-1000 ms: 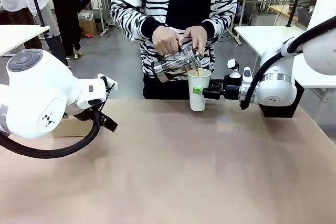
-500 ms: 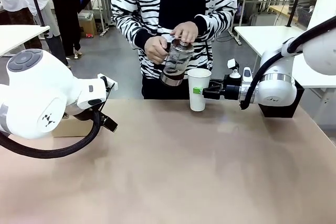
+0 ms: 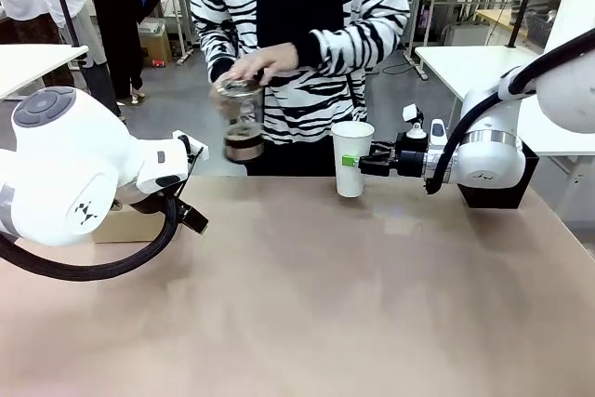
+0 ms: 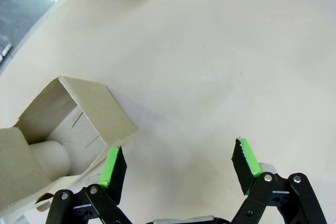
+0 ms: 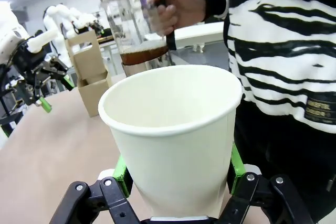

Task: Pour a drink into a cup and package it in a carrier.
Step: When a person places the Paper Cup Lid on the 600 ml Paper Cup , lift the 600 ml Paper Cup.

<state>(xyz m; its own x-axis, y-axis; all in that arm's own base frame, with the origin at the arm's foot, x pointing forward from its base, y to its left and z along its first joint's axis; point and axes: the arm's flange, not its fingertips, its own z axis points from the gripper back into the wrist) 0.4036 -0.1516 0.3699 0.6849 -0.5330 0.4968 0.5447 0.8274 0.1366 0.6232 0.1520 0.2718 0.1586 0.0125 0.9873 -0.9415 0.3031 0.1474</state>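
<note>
Front view: the right gripper grips the cup, which stands on the table near its far edge. A person's hand holds the carafe upright, off to the cup's left, with the drink low in it. The carrier sits well apart, half hidden behind the left arm. The long carry across could slosh liquid over the rim if it starts or stops sharply.

Left wrist view: the left gripper hangs with jaws spread and nothing between them, one pad just beside the carrier. Any drift sideways would shove the light cardboard and shift its holes.

Right wrist view: green pads clasp the cup on both sides. How full it is cannot be told. The carafe is behind it. A harder squeeze could buckle the paper wall and spill. At the carrier, the upright tab could catch the cup.
</note>
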